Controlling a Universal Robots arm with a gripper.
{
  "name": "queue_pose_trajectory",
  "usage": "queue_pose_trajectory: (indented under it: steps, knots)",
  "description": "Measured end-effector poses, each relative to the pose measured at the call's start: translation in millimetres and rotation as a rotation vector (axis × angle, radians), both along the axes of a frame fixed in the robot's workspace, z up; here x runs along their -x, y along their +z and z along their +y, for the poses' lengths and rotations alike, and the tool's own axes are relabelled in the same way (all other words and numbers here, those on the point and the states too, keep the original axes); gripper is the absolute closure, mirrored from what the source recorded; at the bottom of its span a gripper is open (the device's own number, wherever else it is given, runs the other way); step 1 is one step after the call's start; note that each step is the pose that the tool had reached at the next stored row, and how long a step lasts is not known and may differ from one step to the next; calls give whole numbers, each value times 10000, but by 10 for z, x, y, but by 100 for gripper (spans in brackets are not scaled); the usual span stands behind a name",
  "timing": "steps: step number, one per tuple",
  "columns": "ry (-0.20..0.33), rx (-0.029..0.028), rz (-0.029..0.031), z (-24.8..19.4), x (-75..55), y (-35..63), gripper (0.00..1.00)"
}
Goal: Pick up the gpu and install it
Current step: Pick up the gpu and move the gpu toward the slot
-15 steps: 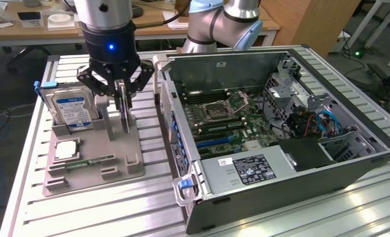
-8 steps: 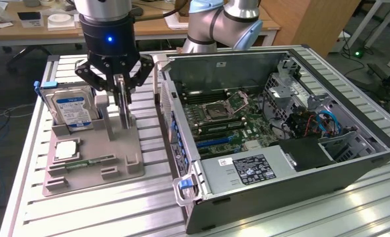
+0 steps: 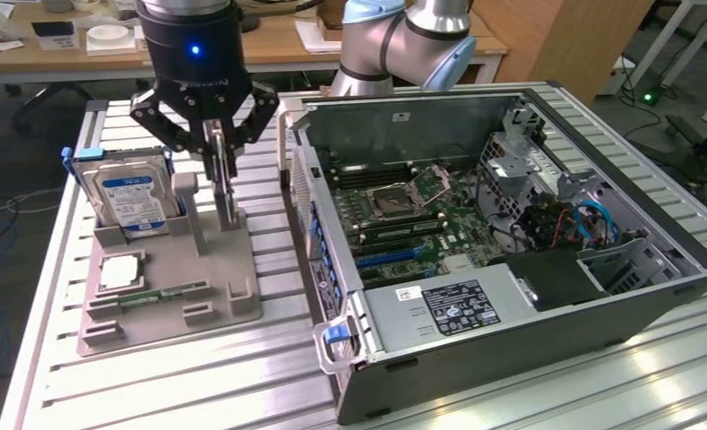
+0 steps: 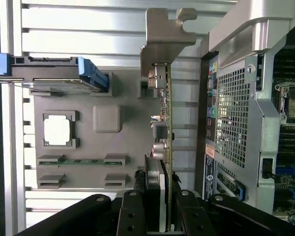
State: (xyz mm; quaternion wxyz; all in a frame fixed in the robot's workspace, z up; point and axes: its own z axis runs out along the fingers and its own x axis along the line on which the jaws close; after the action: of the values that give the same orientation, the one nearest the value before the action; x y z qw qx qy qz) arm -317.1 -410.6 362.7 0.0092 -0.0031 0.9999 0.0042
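One gpu (image 3: 224, 193), pinched upright in my tool (image 3: 218, 148), upper left of the exterior view, over one grey holder (image 3: 203, 260). Also one hard drive (image 3: 126, 193), one memory stick (image 3: 168, 292) and one open case (image 3: 401, 125). The card's edge-on, so I can't tell if it's clear of the holder.

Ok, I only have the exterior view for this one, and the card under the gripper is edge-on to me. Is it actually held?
Observer: Yes. In the wrist view the gripper is closed on the gpu, pressing on both of its faces.
Operator: Which end carries the bracket?
Observer: The end away from the gripper. The silver bracket sits there, seen flat-on.
Operator: Is the card touching the computer?
Observer: No. A gap shows between the card and the perforated rear panel of the case.
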Motion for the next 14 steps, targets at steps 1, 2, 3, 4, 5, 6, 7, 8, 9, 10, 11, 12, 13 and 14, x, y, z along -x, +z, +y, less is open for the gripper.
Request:
queue_pose_trajectory:
  steps: [1, 2, 3, 4, 5, 6, 7, 8, 9, 10, 11, 12, 13, 14]
  knots:
    - [0, -1, 0, 0, 0, 23, 72]
    - [0, 0, 0, 0, 0, 49, 72]
    - [0, 0, 0, 0, 0, 75, 72]
    - [0, 0, 0, 0, 0, 100, 72]
    - [0, 0, 0, 0, 0, 128, 72]
    - [0, 0, 0, 0, 0, 152, 72]
    - [0, 0, 0, 0, 0, 176, 72]
    - [0, -1, -1, 0, 0, 199, 72]
    - [0, 0, -1, 0, 0, 223, 72]
    - [0, -1, -1, 0, 0, 245, 72]
    - [1, 0, 0, 0, 0, 268, 72]
    - [1, 0, 0, 0, 0, 292, 72]
    - [0, 0, 0, 0, 0, 314, 72]
    - [0, 0, 0, 0, 0, 336, 72]
